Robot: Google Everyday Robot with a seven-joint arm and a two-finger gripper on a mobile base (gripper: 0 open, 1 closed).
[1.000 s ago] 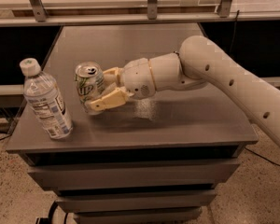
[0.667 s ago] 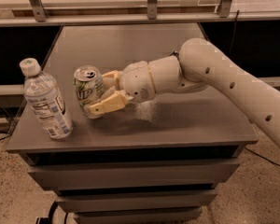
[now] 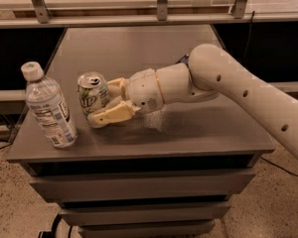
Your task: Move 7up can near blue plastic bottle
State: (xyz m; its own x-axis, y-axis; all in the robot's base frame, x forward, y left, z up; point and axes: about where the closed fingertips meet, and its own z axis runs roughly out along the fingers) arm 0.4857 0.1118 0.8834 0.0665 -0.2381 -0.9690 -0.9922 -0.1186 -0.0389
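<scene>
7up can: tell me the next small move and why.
Probably lower the 7up can upright onto the table and let go. The end effector grips it tilted, beside the blue plastic bottle, with only a narrow gap between them, so it looks near enough already.

7up can (image 3: pixel 91 94) partly behind end effector (image 3: pixel 101 101)

Lab — drawer cabinet (image 3: pixel 139 188), speckled floor (image 3: pixel 10 205) — atop it, pincer (image 3: pixel 100 101) around 7up can (image 3: pixel 91 94)
</scene>
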